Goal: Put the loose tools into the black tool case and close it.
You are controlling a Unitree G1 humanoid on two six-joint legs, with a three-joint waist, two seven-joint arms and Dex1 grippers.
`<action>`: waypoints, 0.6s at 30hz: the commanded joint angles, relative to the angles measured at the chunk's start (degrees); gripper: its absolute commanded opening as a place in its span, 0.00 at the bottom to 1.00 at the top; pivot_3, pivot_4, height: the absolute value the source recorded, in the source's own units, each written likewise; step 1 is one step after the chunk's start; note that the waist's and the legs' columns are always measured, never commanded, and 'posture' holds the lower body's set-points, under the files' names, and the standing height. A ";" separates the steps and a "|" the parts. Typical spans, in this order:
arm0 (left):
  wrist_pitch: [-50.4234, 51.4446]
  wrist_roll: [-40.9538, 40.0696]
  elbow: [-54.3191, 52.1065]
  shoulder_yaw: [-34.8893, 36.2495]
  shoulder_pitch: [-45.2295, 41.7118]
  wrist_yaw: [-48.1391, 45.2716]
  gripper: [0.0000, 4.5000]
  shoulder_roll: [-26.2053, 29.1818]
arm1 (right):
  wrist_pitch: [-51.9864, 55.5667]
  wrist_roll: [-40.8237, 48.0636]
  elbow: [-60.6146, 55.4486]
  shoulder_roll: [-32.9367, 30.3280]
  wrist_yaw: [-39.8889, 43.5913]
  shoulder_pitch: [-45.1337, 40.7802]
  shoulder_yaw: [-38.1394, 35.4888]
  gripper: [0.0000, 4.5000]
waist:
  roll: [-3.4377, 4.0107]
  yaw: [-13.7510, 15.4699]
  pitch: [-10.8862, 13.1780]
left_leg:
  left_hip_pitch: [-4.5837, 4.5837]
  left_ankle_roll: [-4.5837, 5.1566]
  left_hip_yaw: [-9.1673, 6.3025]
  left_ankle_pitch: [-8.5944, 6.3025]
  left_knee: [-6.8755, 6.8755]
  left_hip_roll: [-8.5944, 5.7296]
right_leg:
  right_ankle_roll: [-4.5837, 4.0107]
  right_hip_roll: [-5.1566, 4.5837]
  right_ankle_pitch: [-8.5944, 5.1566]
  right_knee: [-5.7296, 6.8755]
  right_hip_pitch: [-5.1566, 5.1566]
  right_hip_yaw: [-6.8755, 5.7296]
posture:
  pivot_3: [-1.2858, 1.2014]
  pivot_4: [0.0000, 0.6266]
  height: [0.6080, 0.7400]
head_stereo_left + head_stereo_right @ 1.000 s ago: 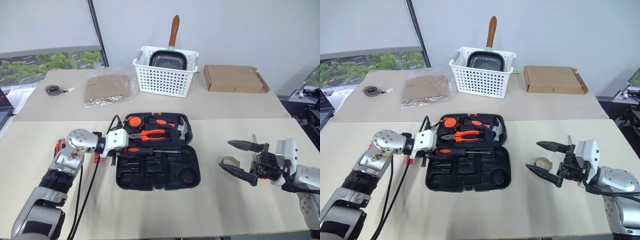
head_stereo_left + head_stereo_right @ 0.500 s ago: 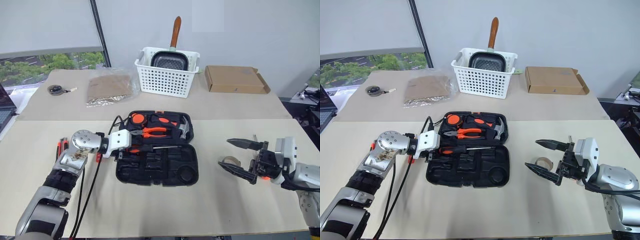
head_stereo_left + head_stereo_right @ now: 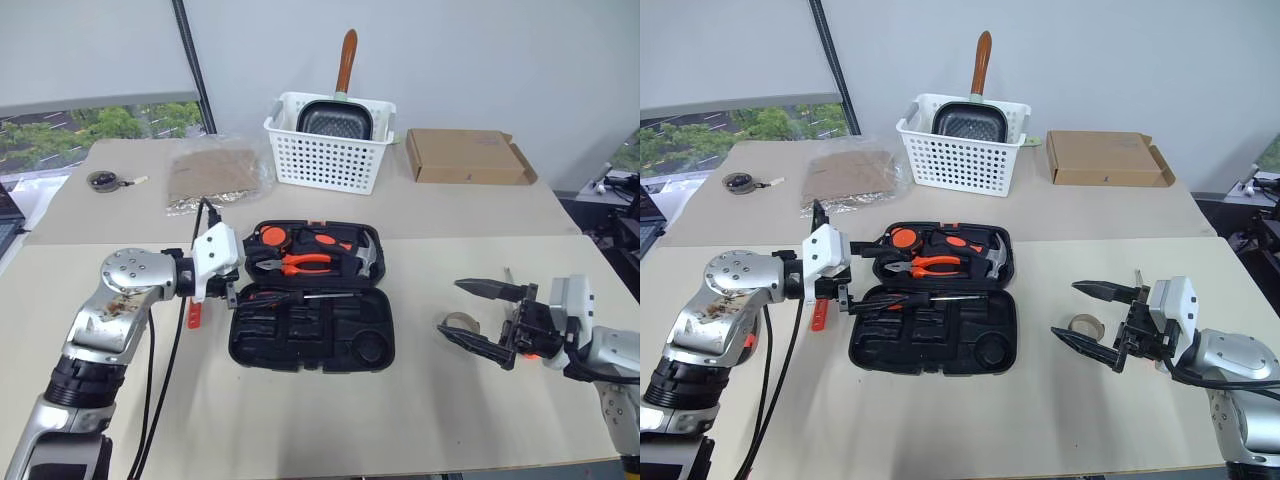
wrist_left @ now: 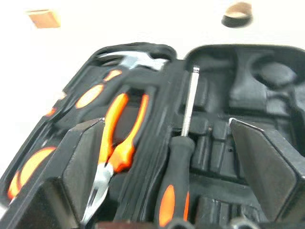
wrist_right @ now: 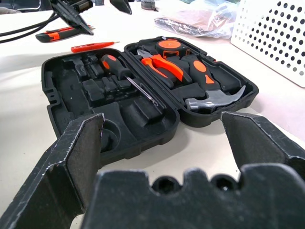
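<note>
The left end effector (image 3: 862, 283) hangs above the left end of the case (image 3: 931, 313), fingers apart and holding nothing. Just left of it, on the surface (image 3: 970, 420), lies the tester pen (image 3: 819, 315); a knife shows beyond it in the right wrist view (image 5: 56, 35). The case lies open and flat at the centre, its hinge running left to right. One screwdriver (image 3: 923, 297) lies along the hinge line inside the near half, handle toward the left end effector; the left wrist view shows it between that end effector's fingers but below them. The far half holds the pliers (image 3: 922, 265) and the hammer (image 3: 992, 258). To the right of the case the surface is bare up to the tape ring (image 3: 1086, 325). The right end effector (image 3: 1081, 316) hovers just beside the ring, fingers wide apart and empty, pointing toward the case. The near edge of the surface has open room in front of the case. Behind stand a basket (image 3: 962, 144) and a box (image 3: 1106, 158), well apart from the case. No writing can be read.
</note>
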 commanded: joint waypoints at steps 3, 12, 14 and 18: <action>8.09 -1.44 -7.08 -0.69 2.87 11.75 0.41 -6.99 | -0.47 0.29 -0.02 -0.95 0.91 -1.89 0.19 1.00 | -0.01 0.00 0.01 | 0.01 0.00 -0.02 0.03 0.04 0.00 | 0.02 0.00 0.04 0.02 0.04 0.03 | 0.52 0.24 0.70; 11.31 0.86 -8.78 -4.85 6.42 19.69 0.01 -11.32 | -0.38 0.18 -0.21 -1.07 0.89 -2.11 0.60 1.00 | -0.01 -0.20 0.00 | 0.06 -0.16 -0.02 0.13 -0.05 0.02 | -0.05 0.11 0.07 0.05 -0.01 0.06 | 0.52 0.24 0.70; 11.74 1.03 -8.17 -5.17 6.72 20.98 0.01 -12.24 | -0.34 0.18 -0.57 -0.95 0.55 -1.90 0.62 1.00 | -0.01 -0.12 0.00 | 0.06 -0.15 -0.02 0.12 -0.03 0.02 | -0.06 0.08 0.07 0.05 -0.01 0.06 | 0.52 0.24 0.70; 13.76 1.78 -7.58 -6.46 6.81 22.28 0.01 -12.11 | -0.39 0.19 -0.88 -0.91 0.24 -1.50 0.45 1.00 | -0.01 -0.07 0.00 | 0.05 -0.13 -0.02 0.11 -0.02 0.01 | -0.06 0.05 0.08 0.04 -0.01 0.06 | 0.52 0.24 0.70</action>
